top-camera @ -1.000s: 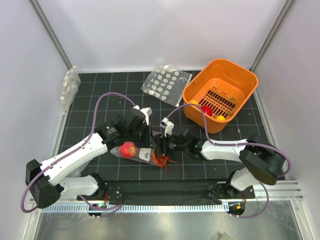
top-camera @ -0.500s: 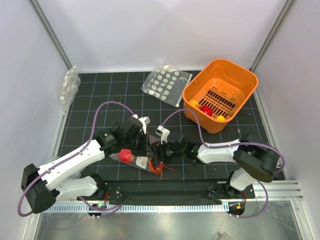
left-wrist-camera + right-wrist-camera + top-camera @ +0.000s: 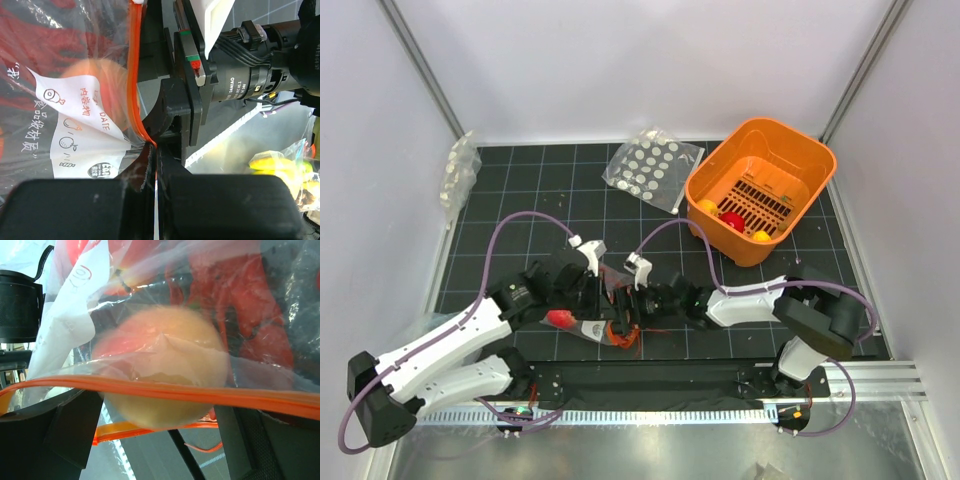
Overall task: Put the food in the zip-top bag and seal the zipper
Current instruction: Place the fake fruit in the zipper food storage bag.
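Zip-top bag (image 3: 582, 327): clear film with a white printed label, held up by the left gripper over the black gridded mat (image 3: 520, 200) between the two gripper heads, its mouth end toward the right one.
Zipper (image 3: 133, 75): orange-red strip. In the left wrist view it runs down into the slit between the left jaws. In the right wrist view one length lies across both right fingers and a second length sits lower, in the gap between them. The two lengths are apart there.
Fruit ball (image 3: 165, 365): pale orange-red, inside the bag, just beyond the zipper and centred ahead of the right jaws.
Octopus piece (image 3: 245, 310): red, inside the bag, beyond the ball and toward the right-hand finger of the right jaws.
Left gripper (image 3: 154, 172): jaws almost together, pinching the zipper edge of the bag.
Right gripper (image 3: 160, 410): jaws wide apart. Whether the fingers press on the film cannot be told.
Orange basket (image 3: 763, 124): well apart from both sets of jaws, at the far right of the mat, holding small red and yellow-orange fruits (image 3: 733, 219).
Disc bag (image 3: 650, 163): clear, showing rows of white discs, far beyond the jaws, just left of the basket.
Plain clear bag (image 3: 458, 172): at the mat's far left edge, well apart from the left jaws.
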`<state>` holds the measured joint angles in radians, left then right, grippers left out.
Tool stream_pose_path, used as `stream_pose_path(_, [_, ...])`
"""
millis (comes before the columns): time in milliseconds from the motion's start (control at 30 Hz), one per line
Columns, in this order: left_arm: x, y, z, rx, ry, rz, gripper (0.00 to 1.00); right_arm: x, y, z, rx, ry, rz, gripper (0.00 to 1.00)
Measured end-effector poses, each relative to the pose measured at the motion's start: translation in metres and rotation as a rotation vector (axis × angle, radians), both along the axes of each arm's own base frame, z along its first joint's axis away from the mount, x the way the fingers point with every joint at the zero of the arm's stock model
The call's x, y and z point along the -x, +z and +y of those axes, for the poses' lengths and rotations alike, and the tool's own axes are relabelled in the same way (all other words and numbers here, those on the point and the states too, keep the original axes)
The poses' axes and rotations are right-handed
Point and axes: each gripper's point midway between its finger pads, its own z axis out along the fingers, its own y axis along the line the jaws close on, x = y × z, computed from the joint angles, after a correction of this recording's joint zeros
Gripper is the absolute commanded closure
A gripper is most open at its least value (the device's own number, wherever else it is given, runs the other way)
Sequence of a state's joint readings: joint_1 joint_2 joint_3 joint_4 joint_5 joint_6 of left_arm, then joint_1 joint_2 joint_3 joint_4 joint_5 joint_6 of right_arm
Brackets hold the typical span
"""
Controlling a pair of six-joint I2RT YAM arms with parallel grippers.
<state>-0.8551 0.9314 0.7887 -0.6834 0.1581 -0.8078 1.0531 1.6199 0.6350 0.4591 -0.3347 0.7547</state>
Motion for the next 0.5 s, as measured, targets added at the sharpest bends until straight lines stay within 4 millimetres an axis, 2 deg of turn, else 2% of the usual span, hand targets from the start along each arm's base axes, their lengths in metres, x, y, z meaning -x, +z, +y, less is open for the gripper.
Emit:
stream_pose_path(167, [0.001,0.003,0.000,0.008,0.000,-0.006,1.00,-0.003,0.008,-0.006,0.016,-0.023,-0.023,0.06])
stream_pose_path(267, [0.002,0.002,0.001,0.005,-0.001,-0.002,1.00,-0.005,0.017,-0.009,0.014,-0.039,-0.044,0.23])
stream_pose_path(500, [0.002,0.002,0.003,0.000,0.003,-0.005,1.00,-0.004,0.026,-0.016,0.014,-0.053,-0.049,0.28])
